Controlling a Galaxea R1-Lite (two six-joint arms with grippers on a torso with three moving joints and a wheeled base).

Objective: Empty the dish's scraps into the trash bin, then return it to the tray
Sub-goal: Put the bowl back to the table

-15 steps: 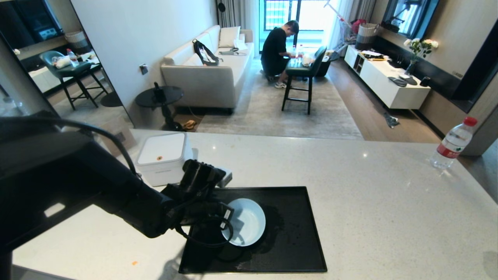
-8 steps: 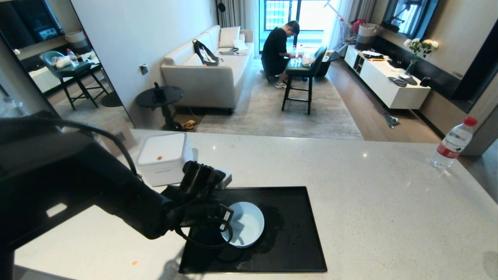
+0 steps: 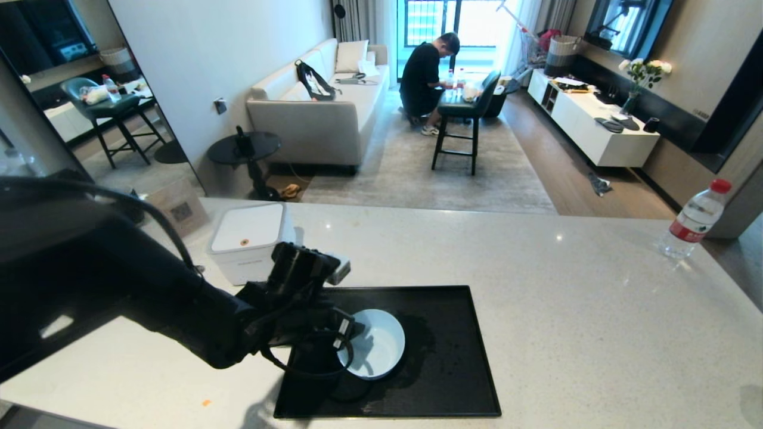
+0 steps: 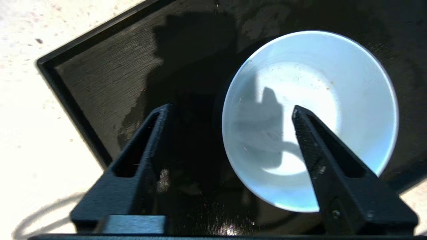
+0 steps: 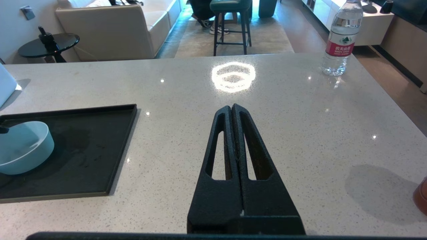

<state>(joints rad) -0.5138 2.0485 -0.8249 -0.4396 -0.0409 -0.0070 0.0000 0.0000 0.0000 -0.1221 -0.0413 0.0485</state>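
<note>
Left claw point(image 4: 230, 110): wide open, gripping nothing; one finger point(image 4: 320, 156) over the bowl's hollow, the other outside over the tray.
Bowl point(image 4: 333, 100): upright on the black tray point(image 4: 93, 83), empty, near rim between the fingers.
Handling: judged light, rigid, smooth, breakable; pinch the rim.
Right claw point(image 5: 232, 111): shut, idle, well apart.

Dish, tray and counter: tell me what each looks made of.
Dish: probably glazed ceramic or melamine; smooth, pale blue-white, softly glossy, faint specks inside.
Tray: likely plastic or lacquered wood; black, fine linear grain, shiny smears, low moulded rim.
Counter: looks like polished quartz or stone; pale, speckled, mirrors the ceiling lights.
</note>
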